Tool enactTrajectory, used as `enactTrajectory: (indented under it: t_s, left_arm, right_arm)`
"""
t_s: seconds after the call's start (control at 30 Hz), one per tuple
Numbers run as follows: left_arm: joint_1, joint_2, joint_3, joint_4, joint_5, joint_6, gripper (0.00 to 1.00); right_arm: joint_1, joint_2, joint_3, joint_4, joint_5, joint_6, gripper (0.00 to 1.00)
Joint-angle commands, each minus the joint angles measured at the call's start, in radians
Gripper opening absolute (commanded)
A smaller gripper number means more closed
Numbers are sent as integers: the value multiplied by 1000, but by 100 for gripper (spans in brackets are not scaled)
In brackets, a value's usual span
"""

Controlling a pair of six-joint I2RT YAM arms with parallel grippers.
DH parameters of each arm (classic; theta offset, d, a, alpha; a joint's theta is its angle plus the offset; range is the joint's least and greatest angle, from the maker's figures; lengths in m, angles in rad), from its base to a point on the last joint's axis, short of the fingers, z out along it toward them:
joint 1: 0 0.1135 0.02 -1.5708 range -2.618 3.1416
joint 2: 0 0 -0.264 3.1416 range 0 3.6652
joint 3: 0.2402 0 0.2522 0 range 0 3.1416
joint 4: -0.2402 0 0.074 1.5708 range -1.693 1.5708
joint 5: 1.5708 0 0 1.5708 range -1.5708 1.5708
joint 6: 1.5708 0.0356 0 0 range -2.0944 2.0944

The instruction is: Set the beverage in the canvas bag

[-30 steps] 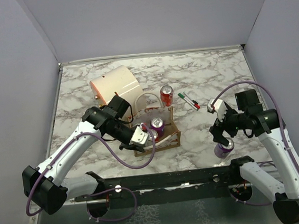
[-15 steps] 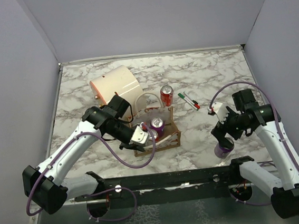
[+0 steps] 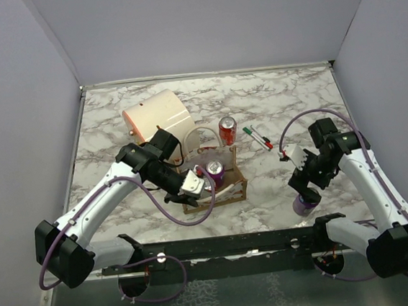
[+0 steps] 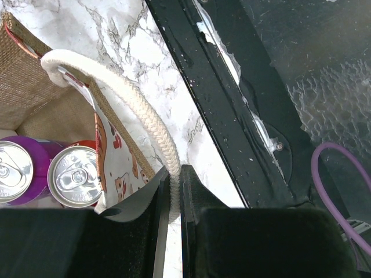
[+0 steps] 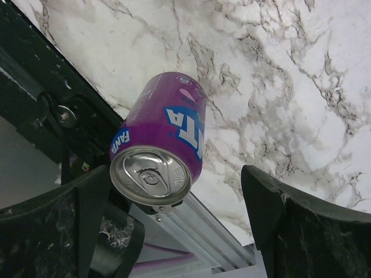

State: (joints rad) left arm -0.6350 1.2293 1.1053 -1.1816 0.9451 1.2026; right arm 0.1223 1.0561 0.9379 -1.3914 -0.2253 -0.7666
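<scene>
While the left gripper [image 3: 193,186] sits at the near-left rim of the small white printed canvas bag [image 3: 225,188], top view shows the upright purple soda can [image 3: 306,202] at the near-right edge of the marble table [image 3: 271,96], well apart from the bag, with the right gripper [image 3: 302,185] directly over it. Left wrist: fingers [image 4: 200,231] clenched on the bag's white rope handle [image 4: 142,113]; a second purple can [image 4: 14,168] and a red can [image 4: 75,175] stand inside. Right wrist: jaws spread wide on either side of the soda can's top, gripping nothing.
</scene>
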Motion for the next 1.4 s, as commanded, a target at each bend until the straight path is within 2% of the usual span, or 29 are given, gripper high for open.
enactTrajectory:
  t_s: [0.0, 0.07, 0.2, 0.5, 0.73, 1.0, 1.13, 1.37]
  left_arm:
    - [11, 12, 34, 5, -12, 8, 13]
    - [11, 15, 36, 5, -12, 8, 14]
    - [11, 14, 39, 2, -14, 8, 14]
    - [10, 13, 48, -2, -14, 8, 14]
    - [13, 15, 63, -9, -16, 8, 14]
    - [15, 0, 70, -9, -9, 11, 14]
    - [14, -11, 69, -10, -4, 12, 14]
    - [16, -34, 28, 8, 32, 0, 14]
  right_arm:
    - [-6, 23, 17, -13, 8, -89, 91]
    - [-6, 42, 9, -2, 0, -103, 89]
    - [-4, 74, -22, 40, 22, -106, 77]
    - [-5, 46, -18, 187, 45, -86, 62]
    - [-5, 175, 49, 310, 41, -1, 56]
    - [-4, 342, 114, 398, -89, 60, 55]
    - [-5, 346, 116, 422, -98, 86, 60]
    - [-5, 311, 71, 427, -88, 79, 94]
